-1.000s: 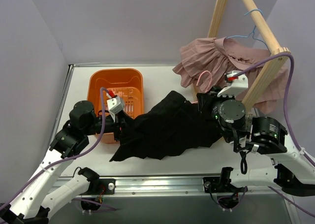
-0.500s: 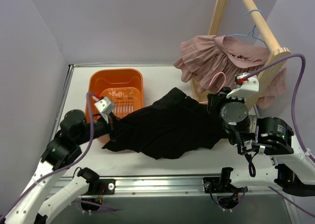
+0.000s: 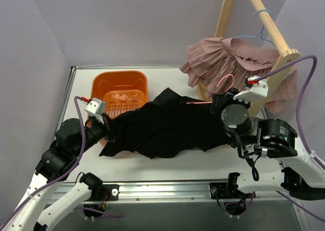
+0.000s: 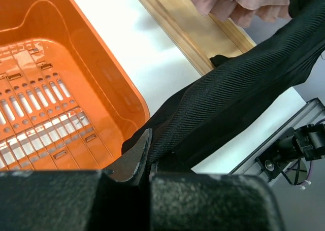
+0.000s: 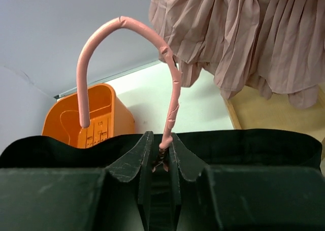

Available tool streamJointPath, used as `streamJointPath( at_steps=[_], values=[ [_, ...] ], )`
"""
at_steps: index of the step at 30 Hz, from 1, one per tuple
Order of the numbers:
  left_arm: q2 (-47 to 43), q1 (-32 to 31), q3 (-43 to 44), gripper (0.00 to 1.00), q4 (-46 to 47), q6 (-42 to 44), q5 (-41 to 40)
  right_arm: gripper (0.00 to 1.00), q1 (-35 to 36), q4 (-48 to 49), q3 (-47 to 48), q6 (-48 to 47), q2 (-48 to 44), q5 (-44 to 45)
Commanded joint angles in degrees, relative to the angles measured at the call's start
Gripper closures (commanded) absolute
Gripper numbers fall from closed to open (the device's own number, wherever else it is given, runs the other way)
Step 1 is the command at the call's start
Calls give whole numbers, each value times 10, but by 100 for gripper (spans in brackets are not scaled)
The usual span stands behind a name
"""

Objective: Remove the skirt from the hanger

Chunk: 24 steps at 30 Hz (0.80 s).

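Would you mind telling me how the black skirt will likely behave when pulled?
Probably floppy: the black skirt hangs in the air between the grippers. Likely not slippery: its ribbed weave sits pinched in the left gripper.

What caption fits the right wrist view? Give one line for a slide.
Right jaws pinch the neck of the pink hanger above the black skirt, orange basket and pleated pink garment beyond.
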Motion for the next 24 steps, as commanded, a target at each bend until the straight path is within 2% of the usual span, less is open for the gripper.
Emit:
streamJointPath(
  at_steps=[1, 6, 10, 12, 13, 14, 16, 17, 19, 20, 23, 24],
  values=[
    [-7, 15, 15, 98, -109, -1, -156, 100, -21, 18, 33, -51, -72, 228],
    [7, 16, 18, 98, -116, -5, -171, 100, -21, 150, -21, -123, -132, 246],
    [-11, 16, 16, 98, -108, -1, -175, 100, -20, 203, -26, -154, -151, 292],
    [-14, 16, 16, 98, -98, 6, -157, 100, -15, 303, -49, -265, -160, 284],
    [-14, 16, 14, 98, -80, 9, -121, 100, -5, 441, -86, -399, -157, 274],
    [-15, 16, 13, 98, -71, 10, -102, 100, -1, 482, -92, -418, -149, 271],
    [-16, 16, 7, 98, -52, 17, -65, 100, 4, 366, -48, -354, -128, 259],
    [-18, 16, 4, 98, -40, 21, -41, 100, 6, 317, -30, -275, -103, 261],
    [-17, 17, 2, 98, -56, 24, -40, 100, 6, 285, -13, -266, -87, 275],
    [-14, 16, 2, 98, -68, 18, -79, 100, 6, 298, -14, -295, -87, 295],
    [-10, 16, 2, 98, -81, 11, -94, 100, 4, 432, -41, -390, -112, 304],
    [-8, 17, 6, 98, -85, 3, -110, 100, 4, 575, -57, -514, -122, 303]
  ],
)
